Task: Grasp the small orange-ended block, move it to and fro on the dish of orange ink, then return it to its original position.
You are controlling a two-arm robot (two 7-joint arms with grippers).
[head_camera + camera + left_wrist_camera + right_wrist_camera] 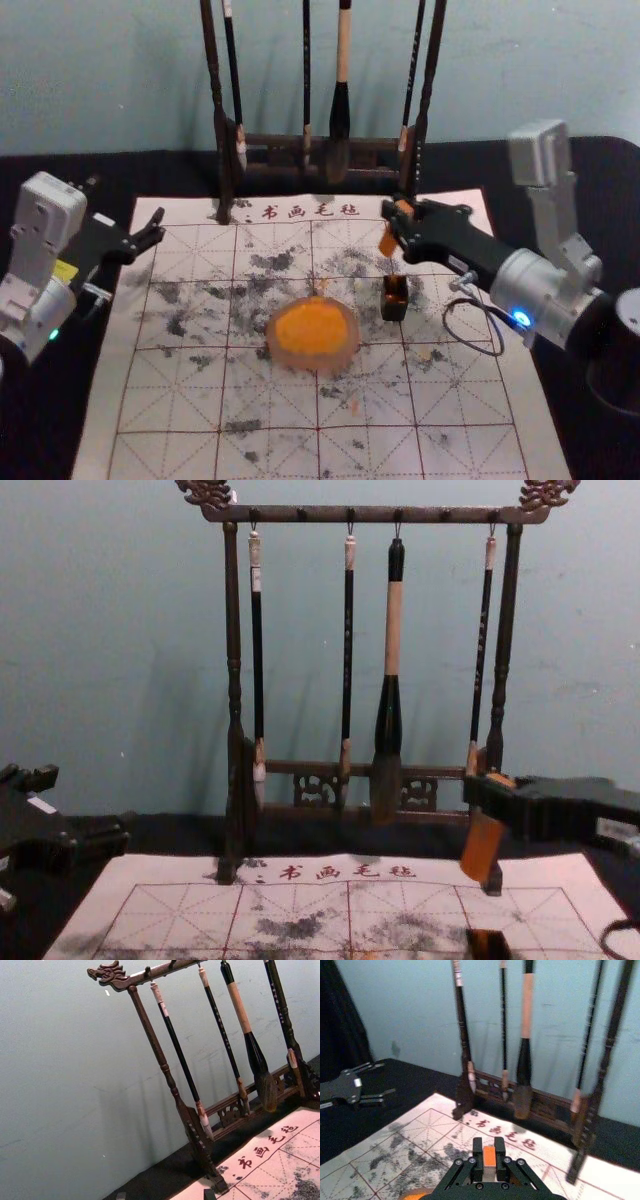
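A pale blue-green wall (110, 75) is forming the background, and a black-covered counter (590, 165) is supporting a white felt mat (150, 420) marked with a red grid, dark lettering and grey ink smudges. A dark turned-wood brush rack (270, 142) is standing at the mat's far edge, carrying long-handled brushes. The chest view is adding the rack's upper crossbar (375, 514) and the hooks bearing the brushes; the left wrist view is detailing a carved dragon-head end (107, 974).

The right hand (394, 225) is closing on the small orange-ended block (388, 243) and is holding it above the mat, toward the rack. The chest view is presenting the block from the side: it is hanging tilted, its longer orange portion pointing down and a short portion projecting above the fingers. The right wrist view is showing a pale section beside the orange, between the fingertips.

A round, pinkish-rimmed dish of orange ink (312, 332) is resting on the mat, to the left of the block. A small, dark, open-topped box (394, 300) is standing just to the right of the dish; the head view is exposing its orange-brown interior.

The left hand (158, 226) is idling open beside the mat's left edge, fingers apart.
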